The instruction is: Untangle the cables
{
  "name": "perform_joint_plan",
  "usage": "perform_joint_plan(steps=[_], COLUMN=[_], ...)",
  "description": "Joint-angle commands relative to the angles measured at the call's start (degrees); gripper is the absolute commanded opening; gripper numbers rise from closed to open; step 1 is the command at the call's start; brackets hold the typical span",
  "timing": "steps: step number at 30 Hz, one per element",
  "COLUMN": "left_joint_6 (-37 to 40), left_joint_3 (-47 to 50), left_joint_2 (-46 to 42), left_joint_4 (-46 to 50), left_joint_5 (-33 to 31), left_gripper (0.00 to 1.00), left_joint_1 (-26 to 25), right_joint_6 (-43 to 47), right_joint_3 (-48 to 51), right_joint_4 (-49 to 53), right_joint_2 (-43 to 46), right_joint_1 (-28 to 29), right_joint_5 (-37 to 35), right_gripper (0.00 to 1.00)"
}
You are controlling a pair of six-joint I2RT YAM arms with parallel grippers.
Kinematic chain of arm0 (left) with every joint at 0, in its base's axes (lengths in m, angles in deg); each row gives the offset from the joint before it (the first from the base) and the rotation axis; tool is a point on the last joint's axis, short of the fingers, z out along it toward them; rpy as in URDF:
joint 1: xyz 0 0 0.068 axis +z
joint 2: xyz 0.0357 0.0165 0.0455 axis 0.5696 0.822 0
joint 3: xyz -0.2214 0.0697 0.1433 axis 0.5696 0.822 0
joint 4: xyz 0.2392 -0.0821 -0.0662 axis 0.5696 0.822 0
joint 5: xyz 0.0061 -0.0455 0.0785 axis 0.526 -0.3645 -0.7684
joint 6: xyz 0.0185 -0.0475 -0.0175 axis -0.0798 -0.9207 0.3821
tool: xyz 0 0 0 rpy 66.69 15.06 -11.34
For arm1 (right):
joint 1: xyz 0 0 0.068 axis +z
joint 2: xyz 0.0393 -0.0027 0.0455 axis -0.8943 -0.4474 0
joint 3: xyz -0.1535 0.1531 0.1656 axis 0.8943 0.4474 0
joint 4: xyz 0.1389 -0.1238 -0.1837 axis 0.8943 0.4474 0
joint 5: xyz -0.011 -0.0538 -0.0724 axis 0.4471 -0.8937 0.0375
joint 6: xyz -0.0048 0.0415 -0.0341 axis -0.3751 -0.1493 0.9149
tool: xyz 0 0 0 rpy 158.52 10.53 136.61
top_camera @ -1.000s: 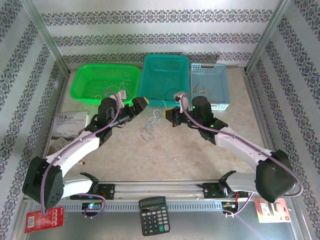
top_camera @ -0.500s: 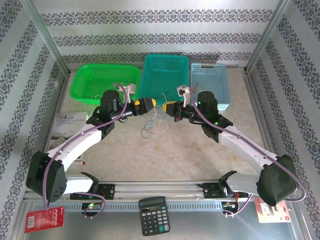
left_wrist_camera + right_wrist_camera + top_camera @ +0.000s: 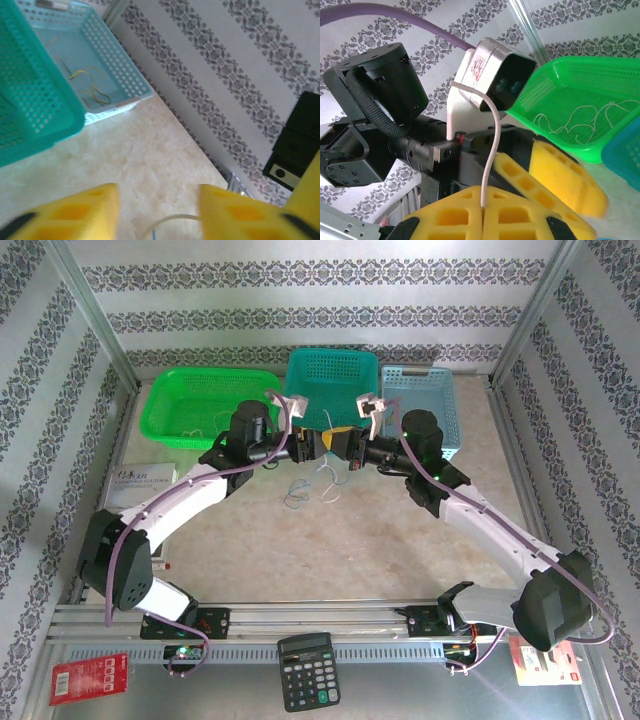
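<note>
The cables [image 3: 322,478] form a small tangle of white and blue loops under the two grippers, in front of the teal basket. A blue loop [image 3: 295,502] rests on the table. My right gripper [image 3: 483,192] is shut on a white cable [image 3: 492,150] that rises from between its yellow pads. My left gripper [image 3: 159,200] faces it closely. Its yellow fingers [image 3: 85,212] stand apart, and a white cable [image 3: 175,219] crosses the gap beside a bit of blue wire. In the top view the left gripper [image 3: 314,443] and right gripper [image 3: 345,444] nearly meet.
Three baskets line the back: green [image 3: 175,425] with whitish wires, teal [image 3: 298,375], and light blue [image 3: 447,400] with yellow wires [image 3: 85,80]. A booklet [image 3: 140,485] lies at the left. A calculator [image 3: 305,670] sits at the near edge. Patterned walls close in the sides.
Both grippers rose and moved back toward the baskets, coming close together. A white strand lifted with the right gripper. The left gripper's jaws narrowed around the white cable.
</note>
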Motion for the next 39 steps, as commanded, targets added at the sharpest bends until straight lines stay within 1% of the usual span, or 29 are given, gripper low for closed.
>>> perform_joint_plan(steps=[1, 3, 4, 6, 7, 10, 11, 14, 17, 21, 25, 30, 32, 34, 35, 36, 37, 38, 39], left_joint_6=[0.98, 1.17, 1.5, 2.33, 3.08, 4.72, 5.26, 7.85, 11.54, 15.51, 18.79, 19.51, 19.01, 18.49, 18.16, 17.77, 17.42, 17.14, 16.59], left_joint_3=[-1.47, -1.15, -0.53, 0.89, 1.67, 4.23, 5.34, 8.26, 9.67, 9.68, 6.19, 3.25, 2.67, 2.05, 1.75, 1.55, 1.27, 1.01, 0.88], left_joint_2=[0.22, -0.39, -0.9, -2.13, -2.74, -5.06, -6.17, -9.73, -12.88, -14.82, -12.85, -9.25, -8.17, -7.12, -6.74, -6.19, -5.84, -5.55, -5.49], left_joint_4=[-3.05, -2.96, -3.31, -3.55, -3.41, -3.12, -3.32, -3.8, -2.07, -0.26, 2.6, 1.77, 0.36, -0.75, -1.51, -2.17, -2.53, -2.96, -3.35], left_joint_5=[1.93, 1.06, 0.75, 0.22, 0.12, -0.17, -0.48, -1.48, -2.06, -2.31, -2.32, -1.1, -1.06, -1.16, -1.32, -1.56, -1.89, -1.95, -2.45], left_gripper=[0.22, 0.22, 0.26, 0.38, 0.5, 0.72, 0.78, 0.86, 0.91, 0.94, 0.95, 0.95, 0.94, 0.91, 0.82, 0.67, 0.54, 0.37, 0.17], left_joint_1=[-1.11, -1.1, -1.1, -1.16, -1.11, -0.87, -0.8, -0.46, 0.07, 0.29, 0.31, 0.23, 0.14, -0.09, -0.06, -0.06, -0.07, -0.05, -0.04], right_joint_6=[-1.21, -1.37, -1.45, -1.8, -1.89, -2.19, -2.2, -2.1, -2.21, -2.87, -3.61, -4.19, -4.32, -4.65, -4.9, -4.93, -5.22, -5.78, -6.47], right_joint_3=[-1.25, -1.03, -0.81, -0.69, -0.71, -1.05, -1.23, -1.87, -2.4, -3.46, -5.57, -7.63, -8.12, -8.58, -8.82, -8.87, -8.75, -8.34, -7.66], right_joint_4=[-2.71, -2.9, -2.88, -2.99, -2.95, -2.76, -2.61, -1.64, -1.24, -1.15, -1.19, -1.04, -1.01, -1.14, -1.19, -1.36, -1.52, -2.43, -3.13], right_joint_2=[0.31, 0.73, 0.9, 1.2, 1.27, 1.26, 1.24, 1.05, 0.56, -0.36, -2.01, -3.25, -3.6, -3.93, -4.05, -4.04, -3.92, -3.6, -2.96], right_joint_1=[-0.47, -0.99, -1.33, -2.08, -2.33, -2.96, -3.06, -3.2, -3.33, -3.27, -2.57, -1.08, -0.46, 0.15, 0.48, 0.67, 0.62, 0.31, -0.32], right_joint_5=[0.58, 0.39, 0.41, 0.3, 0.43, 1.13, 1.39, 1.84, 2.48, 3.79, 6.0, 6.63, 6.71, 6.84, 7.04, 7.11, 7.06, 7.07, 6.92], right_gripper=[0.0, 0.0, 0.0, 0.0, 0.0, 0.0, 0.0, 0.0, 0.0, 0.0, 0.0, 0.0, 0.0, 0.0, 0.0, 0.0, 0.0, 0.04, 0.21])
